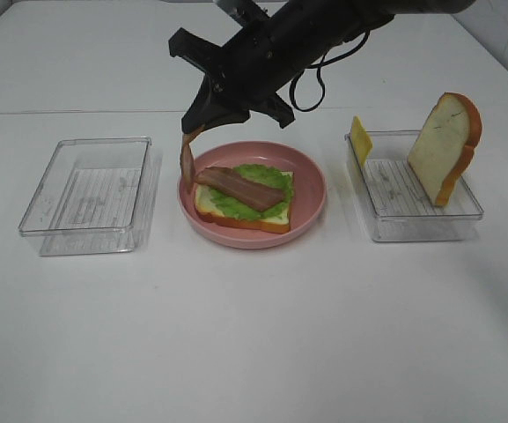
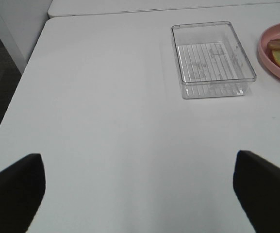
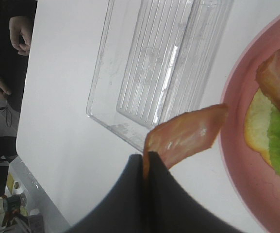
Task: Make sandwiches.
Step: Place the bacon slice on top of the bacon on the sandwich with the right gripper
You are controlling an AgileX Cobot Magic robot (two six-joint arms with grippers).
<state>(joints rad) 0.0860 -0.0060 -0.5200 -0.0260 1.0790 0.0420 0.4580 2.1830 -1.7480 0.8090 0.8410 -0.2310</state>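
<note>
I have the right end effector [image 1: 194, 125] clamped on a bacon strip [image 1: 186, 160], which dangles at the pink plate's [image 1: 313, 187] left rim. The open sandwich [image 1: 236, 204] sits on that plate: bread, lettuce, bacon on top. My left end effector [image 2: 139, 187] is spread wide over the surface [image 2: 106, 121], gripping nothing.

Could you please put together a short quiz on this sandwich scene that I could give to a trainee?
1. True or false: the right hand is shut on a hanging bacon strip.
2. What lies on the lettuce on the pink plate? A cheese; B a second bacon strip; C bread.
3. Fill in: in the exterior view, the upright bread slice stands in the ___ tray.

Key: 1 true; 2 B; 3 right, the right tray.
</note>
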